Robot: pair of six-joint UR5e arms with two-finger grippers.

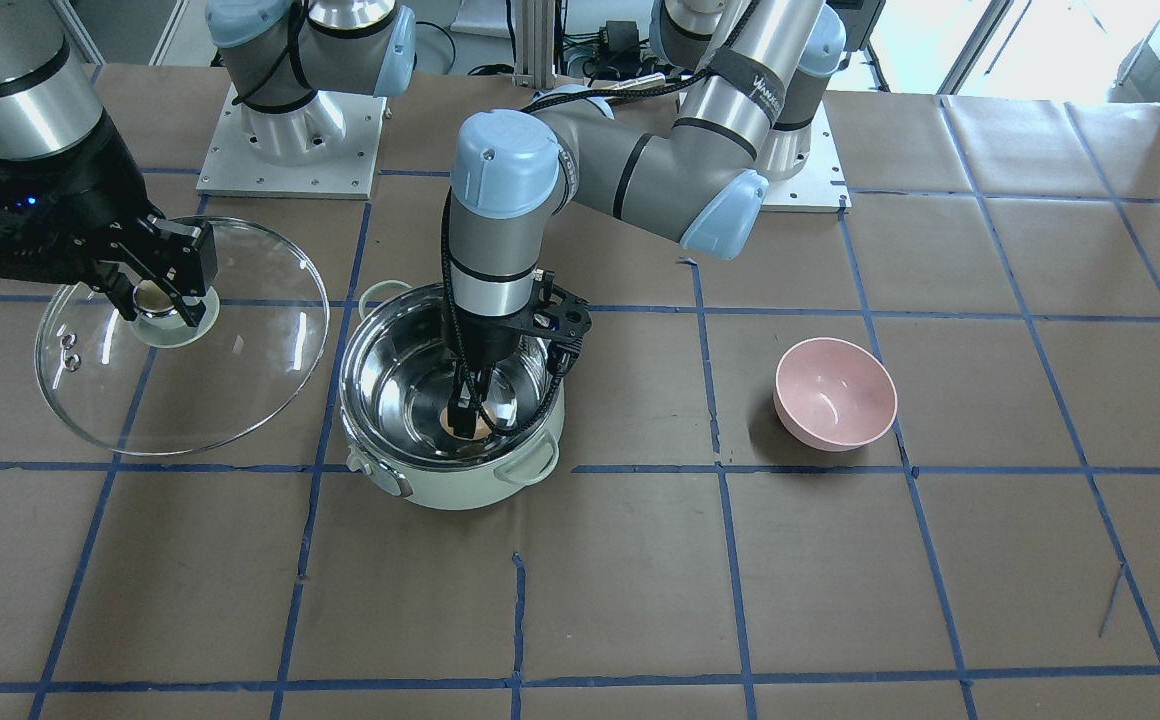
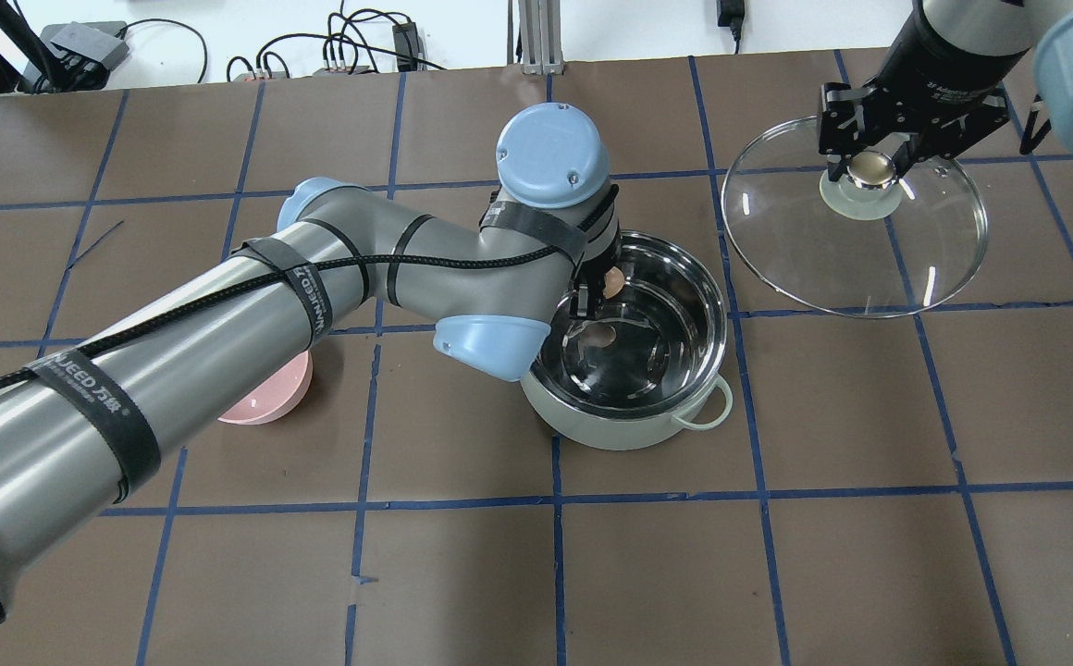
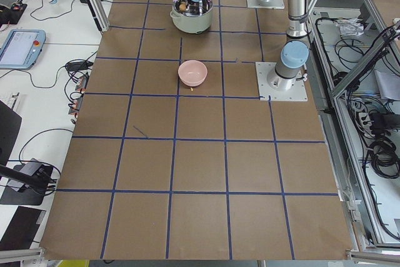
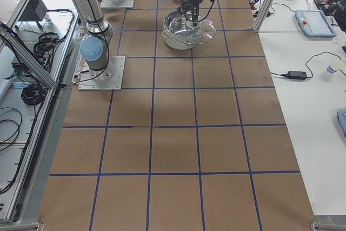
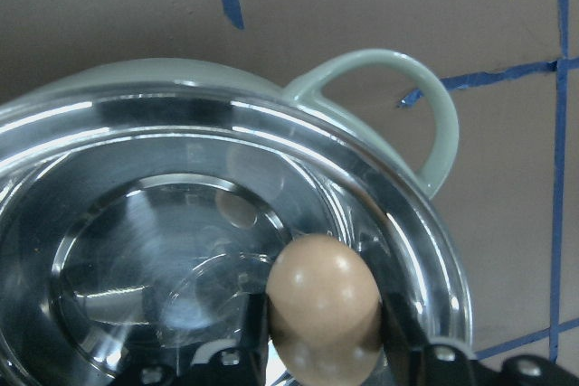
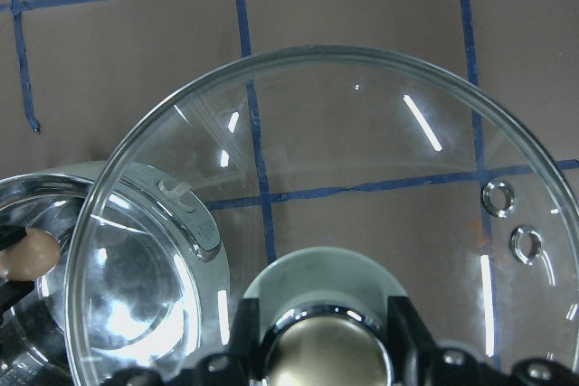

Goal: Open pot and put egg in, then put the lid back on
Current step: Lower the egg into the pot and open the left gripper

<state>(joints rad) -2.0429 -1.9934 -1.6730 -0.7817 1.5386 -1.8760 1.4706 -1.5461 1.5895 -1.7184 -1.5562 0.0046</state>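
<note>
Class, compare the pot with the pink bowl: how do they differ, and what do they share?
The pot is larger than the pink bowl. The pot is pale mint with a steel inside and loop handles; the bowl is plain pink, without handles. The left hand holds the egg inside the pot; nothing reaches into the bowl. Both are round, upright and uncovered.

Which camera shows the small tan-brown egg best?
The left wrist-mounted view: the small tan-brown egg fills the foreground, gripped by the left end effector over the round mint-white steel-lined pot. Front-facing and overhead views show a small, partly hidden spot; the right wrist catches it at its edge; side views are too distant.
</note>
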